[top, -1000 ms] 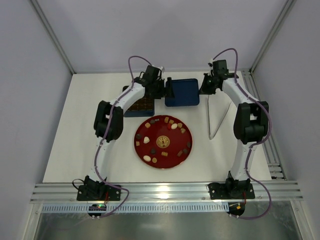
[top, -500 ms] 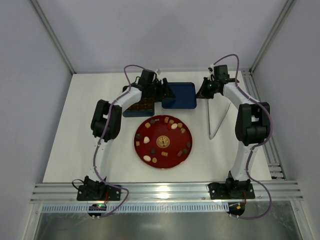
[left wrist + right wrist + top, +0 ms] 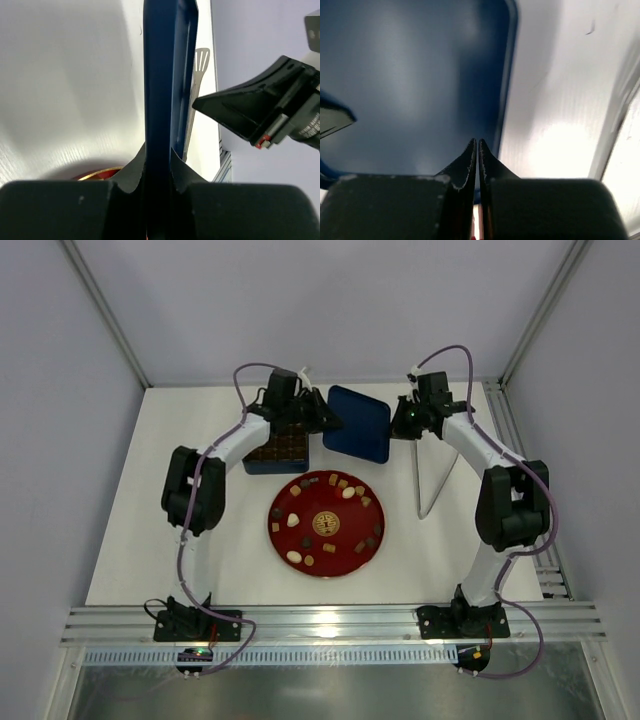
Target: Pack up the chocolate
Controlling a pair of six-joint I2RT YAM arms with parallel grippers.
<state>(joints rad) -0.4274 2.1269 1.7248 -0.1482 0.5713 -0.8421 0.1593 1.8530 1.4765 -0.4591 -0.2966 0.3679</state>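
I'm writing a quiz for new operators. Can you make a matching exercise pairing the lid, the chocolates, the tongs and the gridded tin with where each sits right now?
Things:
1. blue lid
2. chocolates
3. metal tongs
4. gridded tin

Places:
A. on the red plate
B. lying on the table, right of the plate
C. clamped by one edge in the left gripper
D. on the table beyond the plate's left side, partly under the left arm

Pairs: 1-C, 2-A, 3-B, 4-D
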